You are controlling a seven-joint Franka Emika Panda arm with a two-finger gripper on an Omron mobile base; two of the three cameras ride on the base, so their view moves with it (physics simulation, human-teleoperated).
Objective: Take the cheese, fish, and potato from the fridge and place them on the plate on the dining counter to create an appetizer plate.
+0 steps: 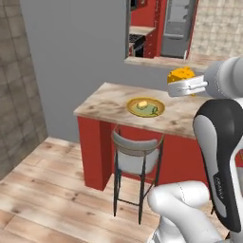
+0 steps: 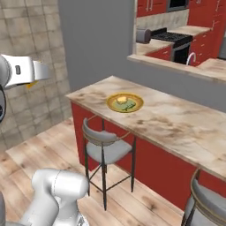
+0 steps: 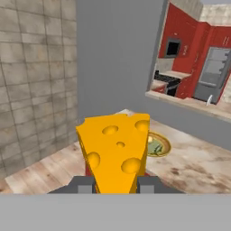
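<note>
Orange cheese (image 3: 115, 151) clamped in fingers (image 3: 116, 184), well off the dining counter (image 3: 194, 162) edge.

Orange holed cheese (image 3: 116, 151) wedge upright in pincer (image 3: 116, 184), short of dining counter (image 1: 114, 102).

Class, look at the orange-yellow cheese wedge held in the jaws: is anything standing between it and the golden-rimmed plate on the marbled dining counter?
Nothing visible does. The orange-yellow cheese wedge is held in the air short of the golden-rimmed plate, with open space between them. The plate already holds the pale yellow potato and dark green-grey fish.
</note>
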